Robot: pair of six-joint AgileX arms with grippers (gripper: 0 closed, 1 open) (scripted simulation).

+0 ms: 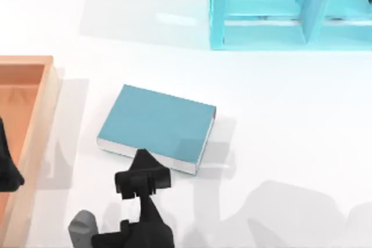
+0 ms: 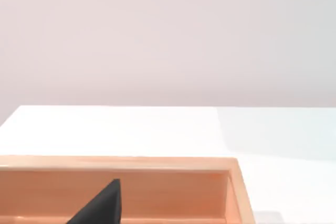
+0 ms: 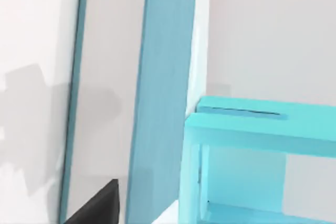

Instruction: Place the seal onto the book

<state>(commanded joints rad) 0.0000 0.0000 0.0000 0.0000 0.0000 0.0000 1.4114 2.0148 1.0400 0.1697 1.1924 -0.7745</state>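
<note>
Beside book (image 1: 157, 123), right tool (image 1: 141, 164), tray (image 1: 40, 120) left.

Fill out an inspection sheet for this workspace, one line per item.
Surface: white table, shadows on it.
Job's things: teal book lying flat near the middle; the seal's place cannot be told.
Clutter: wooden tray at the left edge; teal shelf unit at the far right.
Grippers: right gripper at the book's near edge; left gripper over the tray.
Cables: nothing seen.
Surroundings: plain pale wall.
</note>
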